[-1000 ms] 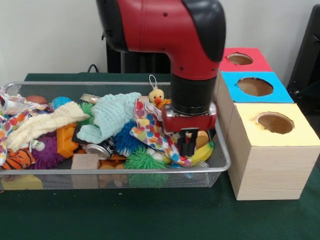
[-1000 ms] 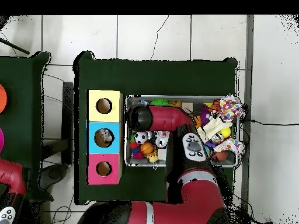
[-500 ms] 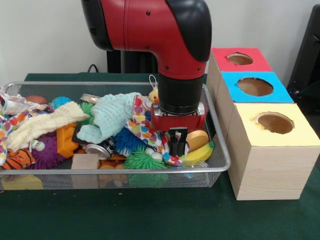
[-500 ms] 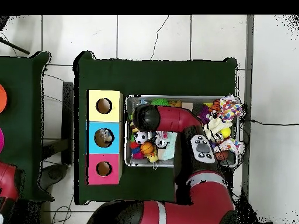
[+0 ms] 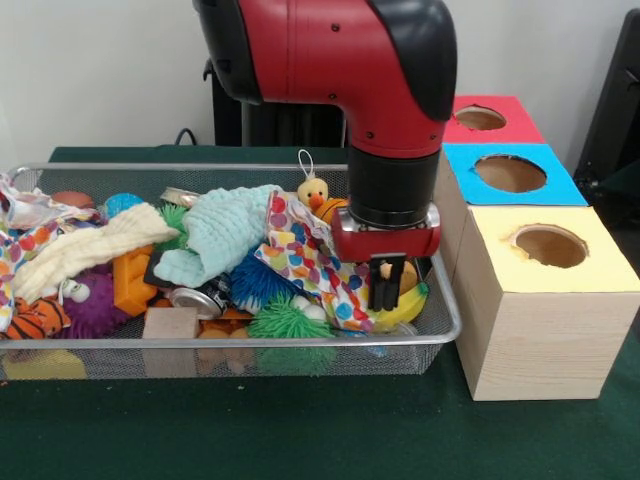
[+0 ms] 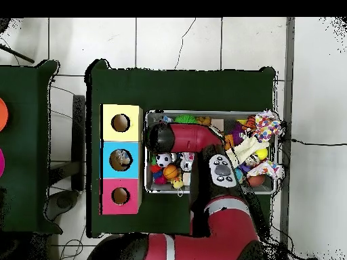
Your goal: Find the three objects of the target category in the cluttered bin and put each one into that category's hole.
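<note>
My fingers look pressed together over the yellow banana; it seems light, smooth, slippery, best pinched mid-curve.

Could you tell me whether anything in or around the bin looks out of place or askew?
Mostly expected clutter. One oddity: the patterned cloth at the wire bin's end drapes over the rim instead of lying inside. The tool hangs low over the banana.

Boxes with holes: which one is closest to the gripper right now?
The yellow box, at the near end of the row. The gripper hangs just beside its left wall, over the bin's right end. The blue box and red box sit farther back.
</note>
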Robot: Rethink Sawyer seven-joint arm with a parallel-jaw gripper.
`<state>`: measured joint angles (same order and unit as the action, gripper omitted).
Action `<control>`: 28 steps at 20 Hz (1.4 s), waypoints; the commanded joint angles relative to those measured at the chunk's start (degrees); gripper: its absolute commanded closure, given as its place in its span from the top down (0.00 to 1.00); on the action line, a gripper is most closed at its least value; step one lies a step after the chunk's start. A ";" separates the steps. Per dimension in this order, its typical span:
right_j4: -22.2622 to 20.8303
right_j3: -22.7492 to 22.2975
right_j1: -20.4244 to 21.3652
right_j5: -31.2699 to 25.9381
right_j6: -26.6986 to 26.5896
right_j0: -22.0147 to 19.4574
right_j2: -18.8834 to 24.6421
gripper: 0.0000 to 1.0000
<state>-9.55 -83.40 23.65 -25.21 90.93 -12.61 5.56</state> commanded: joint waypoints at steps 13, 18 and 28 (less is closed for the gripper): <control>-1.28 -4.17 -0.84 4.01 3.93 -1.70 5.32 0.00; -1.39 -4.65 0.04 3.27 3.68 -1.90 5.44 0.00; -2.15 -3.59 -0.55 3.30 3.38 -1.59 4.75 0.00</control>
<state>-9.55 -83.69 23.74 -24.60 90.93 -12.75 6.29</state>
